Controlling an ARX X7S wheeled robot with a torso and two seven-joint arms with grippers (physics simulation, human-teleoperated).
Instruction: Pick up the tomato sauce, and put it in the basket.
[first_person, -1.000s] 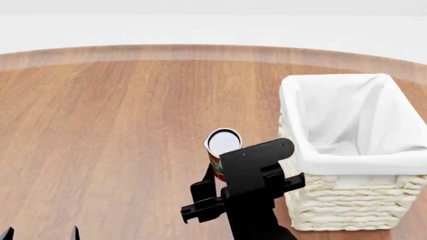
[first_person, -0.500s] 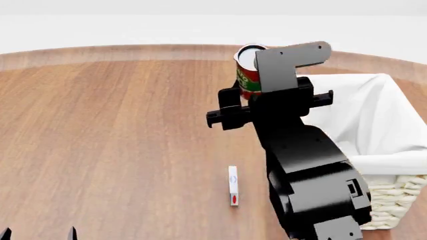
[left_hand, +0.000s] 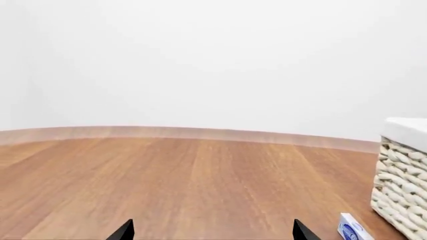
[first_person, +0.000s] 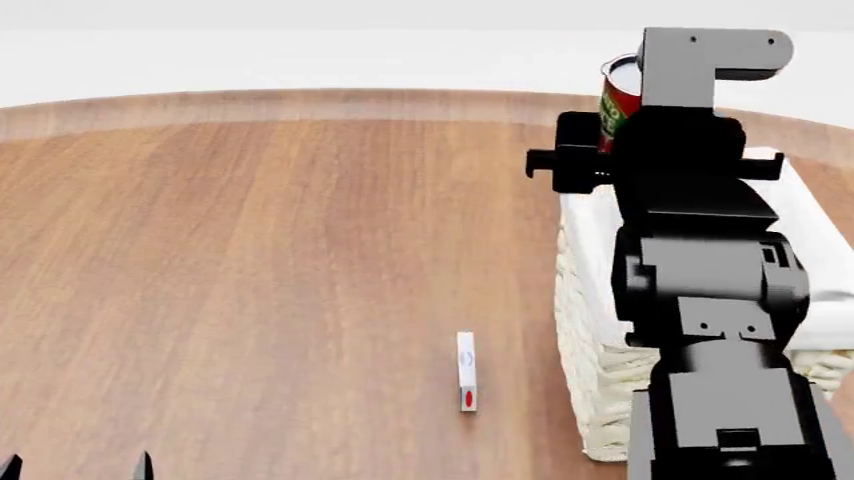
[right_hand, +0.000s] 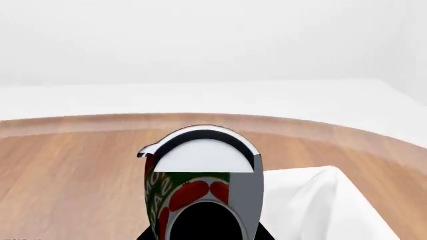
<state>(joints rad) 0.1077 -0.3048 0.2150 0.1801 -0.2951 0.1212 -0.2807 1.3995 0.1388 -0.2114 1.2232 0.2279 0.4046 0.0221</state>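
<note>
— Where is the right arm?

— The black right arm rises from the near right edge of the head view, forearm upright, its right tool (first_person: 627, 110) lifted above the far-left corner of the tall cream-white woven wicker basket with a white cloth liner (first_person: 587, 290).

— What does it hold?

— It is clamped on the small cylindrical tomato sauce tin with a red-and-green label (first_person: 617, 100), upright, silvery top (right_hand: 200, 155) up, well clear of the brown wooden counter (first_person: 267, 250).

— And below the tool?

— A small white rectangular packet (first_person: 466, 372) lies on the counter, left of the basket.

— The left tool?

— Only two black fingertips (left_hand: 123, 231) show, spread apart over bare wood with nothing between them, the basket (left_hand: 403, 195) off to its side.
</note>
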